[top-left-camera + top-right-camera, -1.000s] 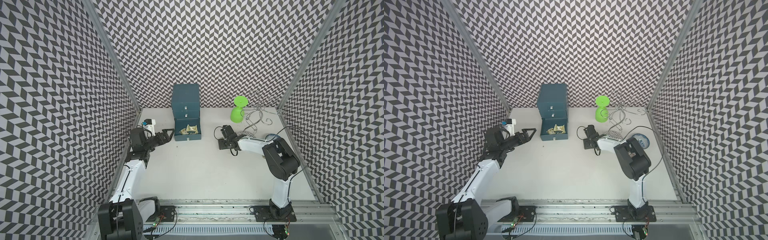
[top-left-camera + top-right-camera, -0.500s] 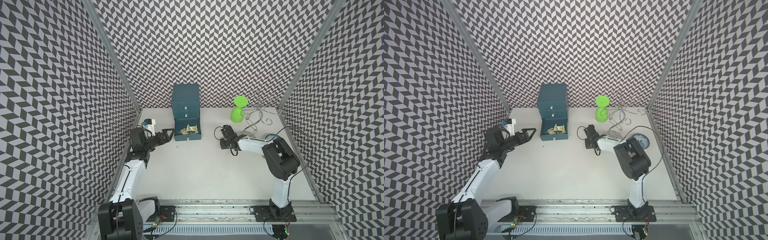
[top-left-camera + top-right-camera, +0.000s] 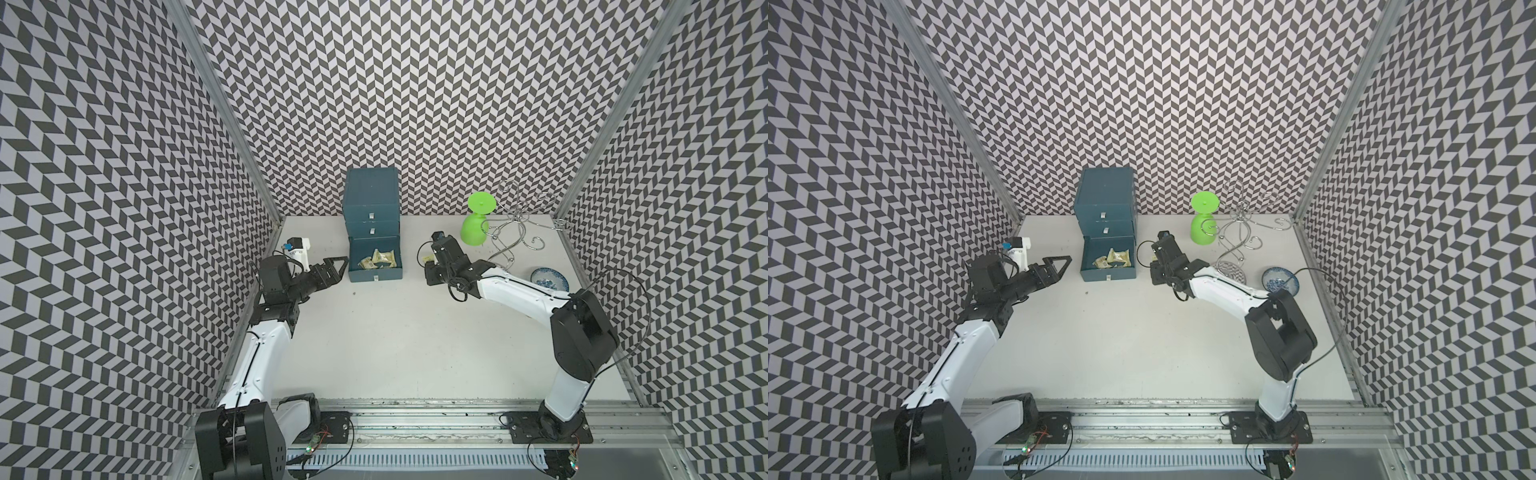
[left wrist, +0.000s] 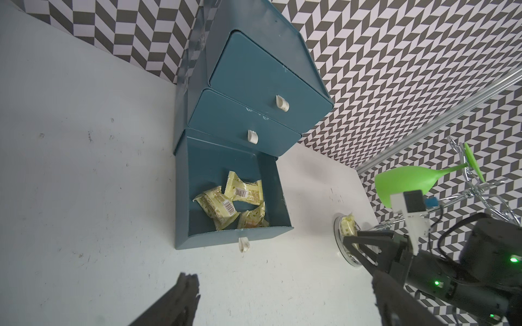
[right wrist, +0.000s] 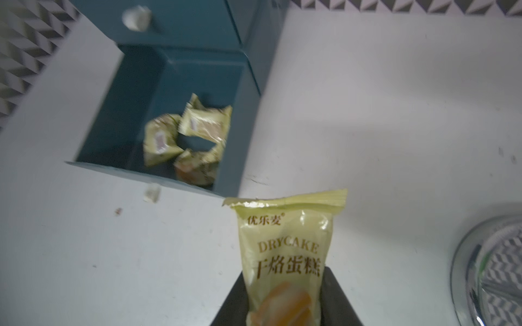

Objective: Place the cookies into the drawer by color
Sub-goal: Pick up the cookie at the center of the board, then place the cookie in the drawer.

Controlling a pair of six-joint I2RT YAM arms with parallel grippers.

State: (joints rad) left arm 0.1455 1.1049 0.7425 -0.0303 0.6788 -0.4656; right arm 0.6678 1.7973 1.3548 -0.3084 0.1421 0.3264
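Observation:
The teal drawer point(image 3: 371, 198) chest stands at the back, its bottom drawer point(image 3: 1108, 272) pulled out. Three pale yellow cookies point(image 4: 226, 201) lie inside it, also seen in the right wrist view as cookies point(image 5: 186, 135). My right gripper point(image 5: 285, 304) is shut on another pale yellow cookie packet point(image 5: 285, 248), just right of the open drawer point(image 3: 376, 272) and well above the table. In a top view that gripper point(image 3: 430, 261) hides most of the packet. My left gripper point(image 3: 336, 262) stands open and empty left of the drawer; its fingers point(image 4: 180, 299) frame bare table.
An upturned green goblet point(image 3: 476, 226), a chrome wire stand point(image 3: 519, 224) with a mirrored round base point(image 5: 494, 268), and a blue-patterned bowl point(image 3: 548, 279) sit at the back right. A small white device point(image 3: 297, 248) is mounted on my left gripper. Patterned walls close three sides.
My right gripper's jaws have narrowed onto the yellow packet. The right arm has risen, the left arm has hardly moved, and the left gripper has stayed open.

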